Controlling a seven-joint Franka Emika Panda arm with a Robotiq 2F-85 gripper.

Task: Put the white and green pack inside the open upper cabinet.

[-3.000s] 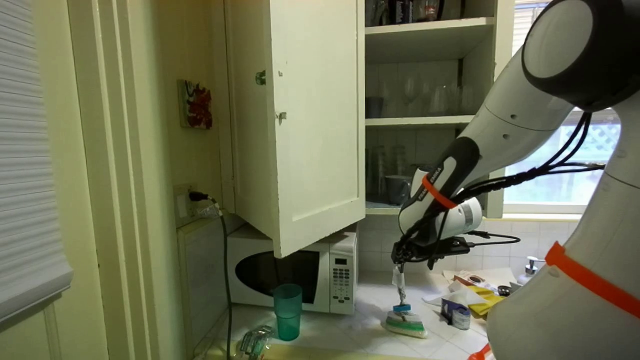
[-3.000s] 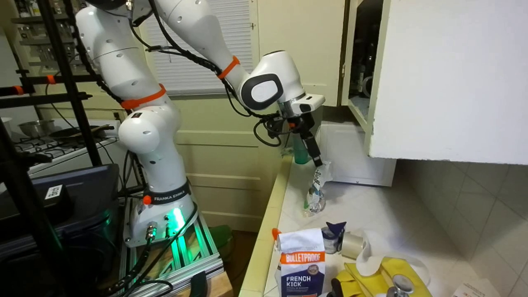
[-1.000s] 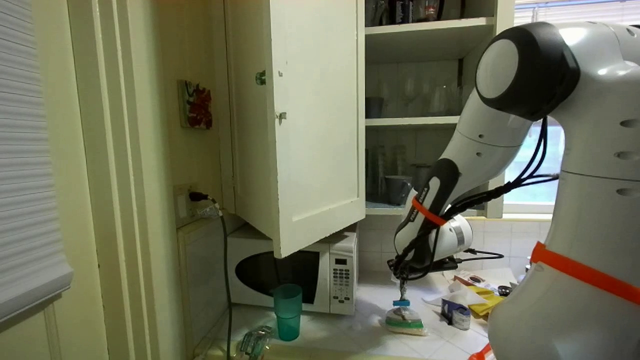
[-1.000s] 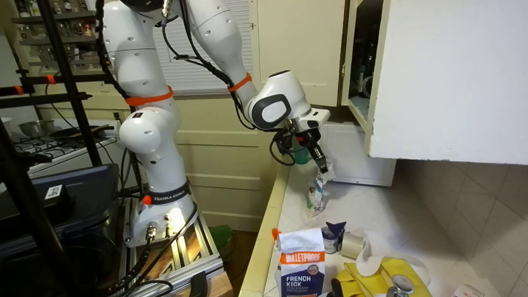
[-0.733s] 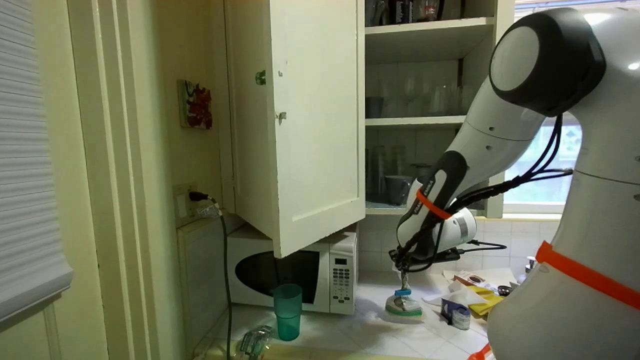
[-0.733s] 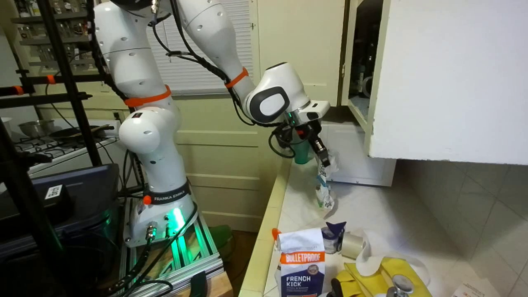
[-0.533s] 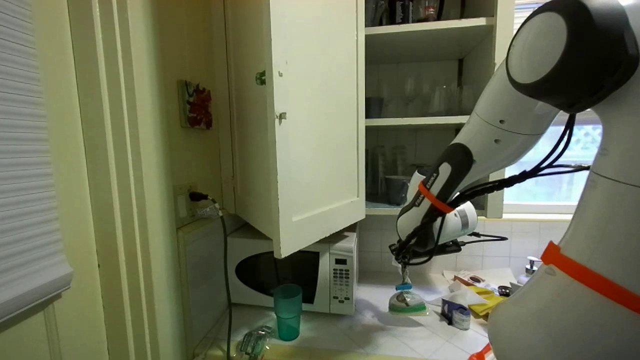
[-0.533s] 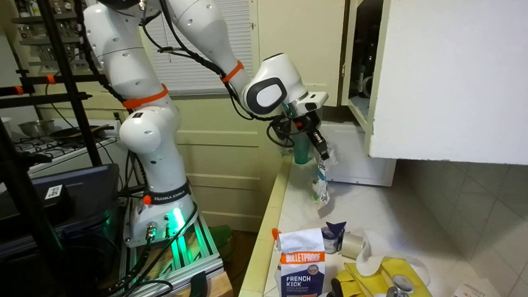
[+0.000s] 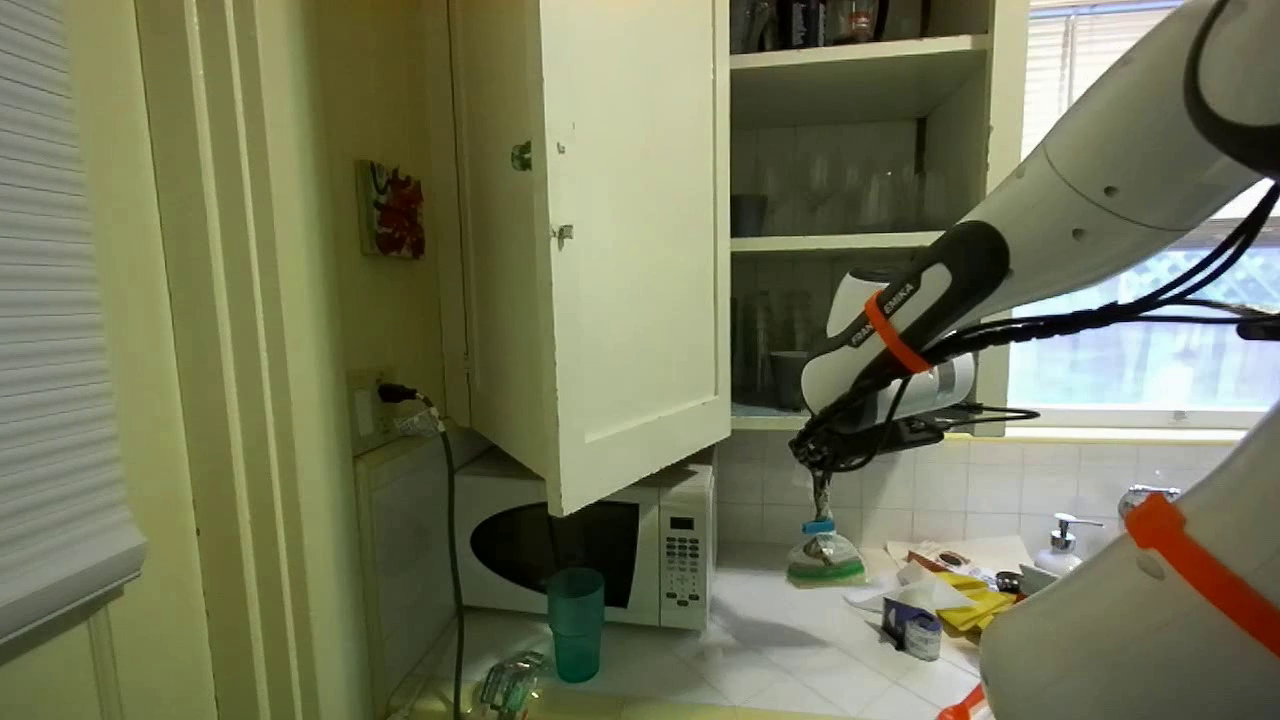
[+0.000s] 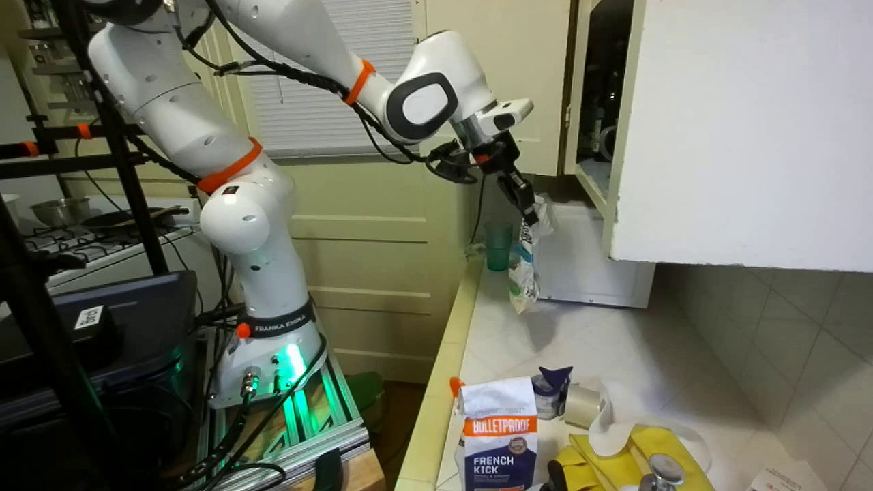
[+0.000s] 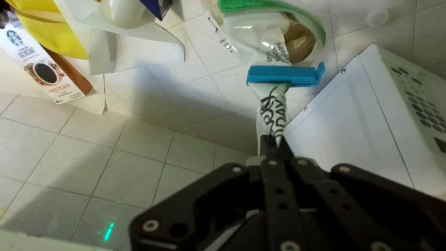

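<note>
The white and green pack (image 9: 827, 558) hangs in the air above the counter, its green band lowest. A blue clip (image 11: 284, 75) pinches its neck, and the twisted top with black print runs up between my fingertips. My gripper (image 11: 277, 143) is shut on that top end, as the wrist view shows. In an exterior view the gripper (image 10: 530, 215) points down and the pack dangles beside the microwave. The open upper cabinet (image 9: 860, 242) is above and behind the pack, glassware on its shelves. Its panelled door (image 9: 640, 230) stands swung out to the left there.
Below the door is the white microwave (image 9: 686, 560), with a teal cup (image 9: 575, 630) in front. A coffee bag (image 10: 498, 436), a dark blue pack (image 10: 549, 392) and yellow packets (image 10: 648, 453) stand on the counter. A clear wrapper (image 9: 510, 682) lies near its edge.
The pack has come up off the counter with my gripper, which has closed on it. The arm has risen, its elbow swinging up and back.
</note>
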